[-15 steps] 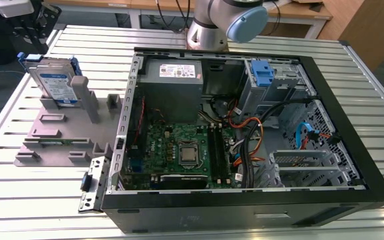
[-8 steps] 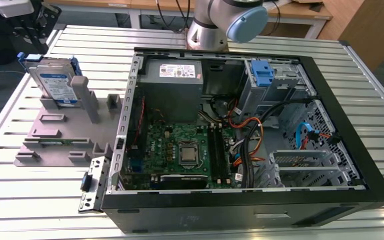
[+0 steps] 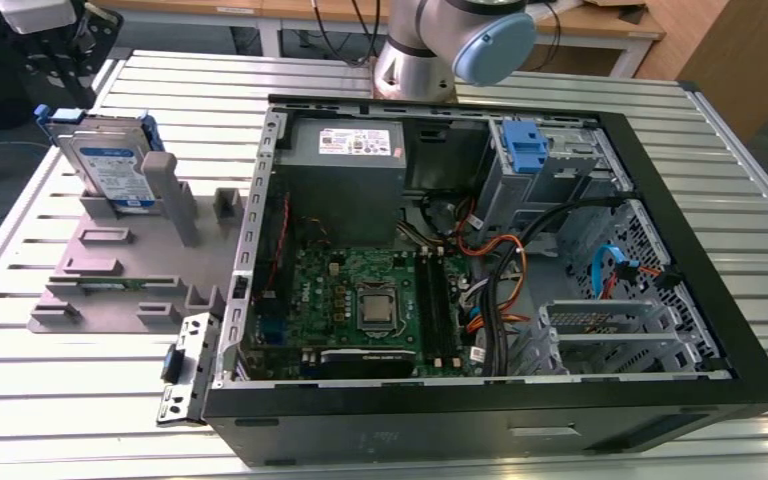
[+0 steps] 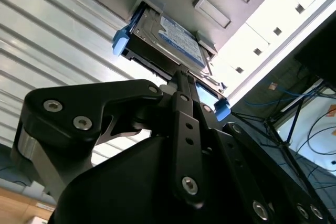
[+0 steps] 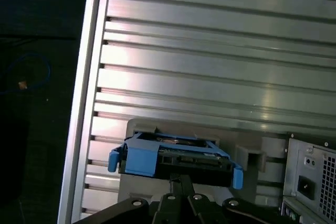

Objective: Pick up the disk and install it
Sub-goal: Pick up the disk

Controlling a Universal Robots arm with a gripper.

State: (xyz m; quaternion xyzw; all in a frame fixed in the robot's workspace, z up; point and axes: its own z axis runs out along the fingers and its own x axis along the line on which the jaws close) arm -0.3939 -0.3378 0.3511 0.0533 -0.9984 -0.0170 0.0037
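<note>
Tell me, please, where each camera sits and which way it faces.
Exterior view: high off the slatted table, looking down on the open computer case and the disk; the arm shows.
First wrist view: on the arm, facing the table and the disk edge-on; the gripper shows.
Second wrist view: behind the gripper, looking along it at the disk's label.
Both wrist views share disk and gripper.
</note>
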